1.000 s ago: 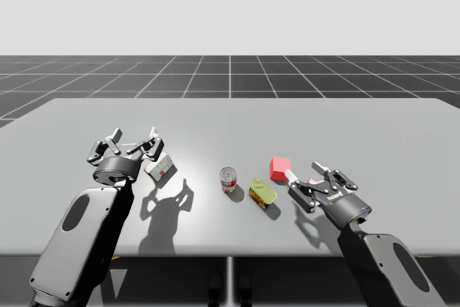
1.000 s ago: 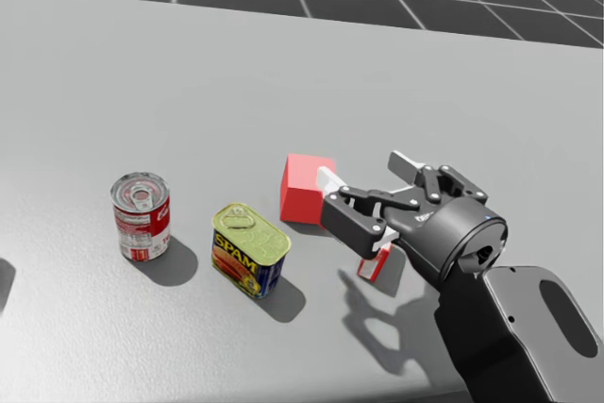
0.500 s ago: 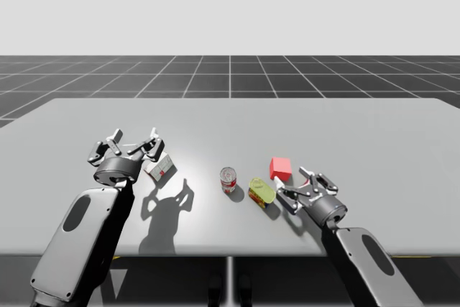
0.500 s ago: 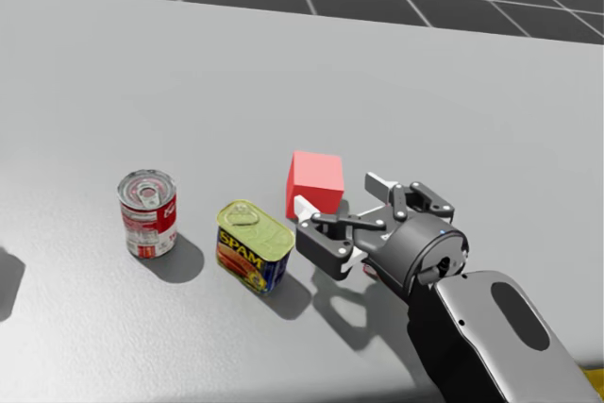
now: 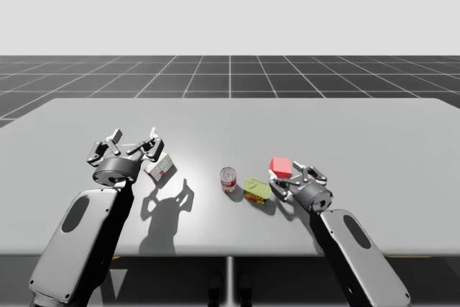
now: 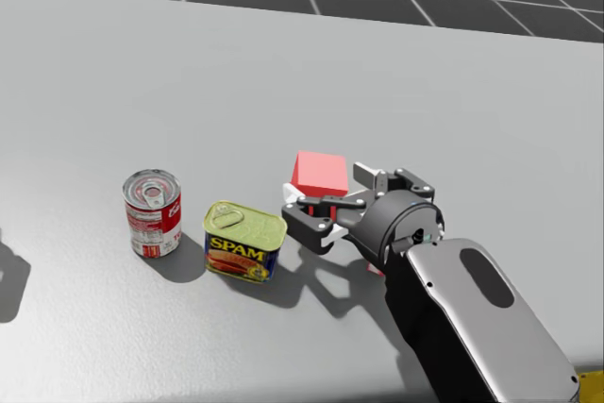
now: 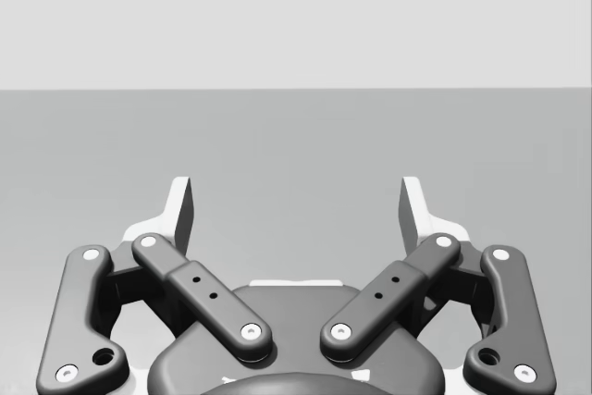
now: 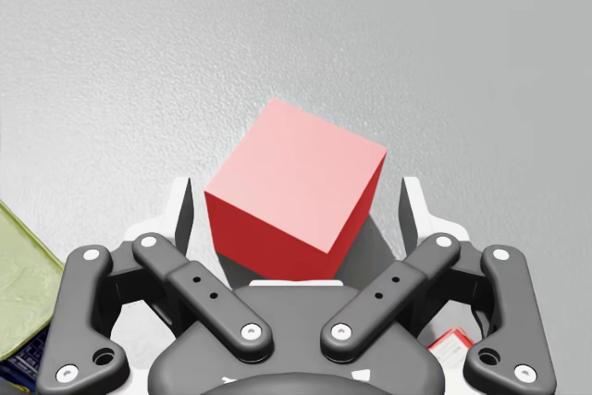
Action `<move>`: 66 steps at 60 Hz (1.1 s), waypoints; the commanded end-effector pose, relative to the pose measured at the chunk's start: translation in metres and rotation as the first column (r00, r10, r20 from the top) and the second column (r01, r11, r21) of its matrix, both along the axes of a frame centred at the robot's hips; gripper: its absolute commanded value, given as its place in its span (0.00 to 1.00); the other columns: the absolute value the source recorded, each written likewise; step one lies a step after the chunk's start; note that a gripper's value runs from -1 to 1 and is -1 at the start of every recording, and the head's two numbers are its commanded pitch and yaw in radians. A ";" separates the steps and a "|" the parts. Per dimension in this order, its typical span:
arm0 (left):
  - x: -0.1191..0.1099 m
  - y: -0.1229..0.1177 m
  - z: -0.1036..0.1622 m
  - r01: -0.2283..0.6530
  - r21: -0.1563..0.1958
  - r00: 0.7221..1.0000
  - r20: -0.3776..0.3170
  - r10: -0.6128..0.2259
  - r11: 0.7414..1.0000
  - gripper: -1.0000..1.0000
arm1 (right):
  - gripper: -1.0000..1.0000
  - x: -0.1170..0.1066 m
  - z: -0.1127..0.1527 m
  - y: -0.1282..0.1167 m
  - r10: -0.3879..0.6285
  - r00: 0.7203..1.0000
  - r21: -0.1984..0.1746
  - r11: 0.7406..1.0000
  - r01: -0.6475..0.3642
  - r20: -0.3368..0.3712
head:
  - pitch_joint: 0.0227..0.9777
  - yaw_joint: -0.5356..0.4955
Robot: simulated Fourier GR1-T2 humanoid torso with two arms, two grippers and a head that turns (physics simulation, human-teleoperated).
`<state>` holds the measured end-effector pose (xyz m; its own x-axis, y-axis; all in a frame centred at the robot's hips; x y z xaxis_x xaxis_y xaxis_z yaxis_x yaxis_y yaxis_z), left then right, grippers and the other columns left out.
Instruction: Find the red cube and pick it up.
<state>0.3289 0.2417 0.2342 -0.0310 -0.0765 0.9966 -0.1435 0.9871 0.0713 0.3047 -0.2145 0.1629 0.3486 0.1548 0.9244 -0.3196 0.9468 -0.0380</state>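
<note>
high view: red cube (image 5: 280, 167) on grey table (image 5: 359, 127), dark gridded floor (image 5: 230, 70) beyond.

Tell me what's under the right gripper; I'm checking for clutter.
A red-and-white box pokes out beneath my right gripper, mostly covered. The red cube sits between its open fingers.

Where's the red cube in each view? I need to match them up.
High view: cube right of centre, beside the yellow can.
Head view: cube at centre, just beyond my right end effector.
Right wrist view: cube between the open fingers.
Shared landmark: the yellow can.
</note>
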 end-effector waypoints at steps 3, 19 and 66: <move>0.000 0.000 0.000 0.002 -0.001 1.000 0.000 -0.002 1.000 0.00 | 0.00 0.007 -0.009 0.009 -0.008 0.998 -0.002 1.000 0.008 -0.060 | 0.80 0.27; 0.000 -0.001 0.000 0.007 0.002 1.000 -0.004 -0.007 1.000 0.00 | 0.31 0.016 -0.013 0.009 -0.041 0.995 0.004 0.999 0.041 -0.091 | 0.79 0.26; 0.000 -0.003 -0.002 0.011 0.006 1.000 -0.011 -0.011 1.000 0.00 | 1.00 0.009 -0.020 -0.008 -0.077 0.994 -0.032 0.997 0.075 -0.077 | 0.41 0.24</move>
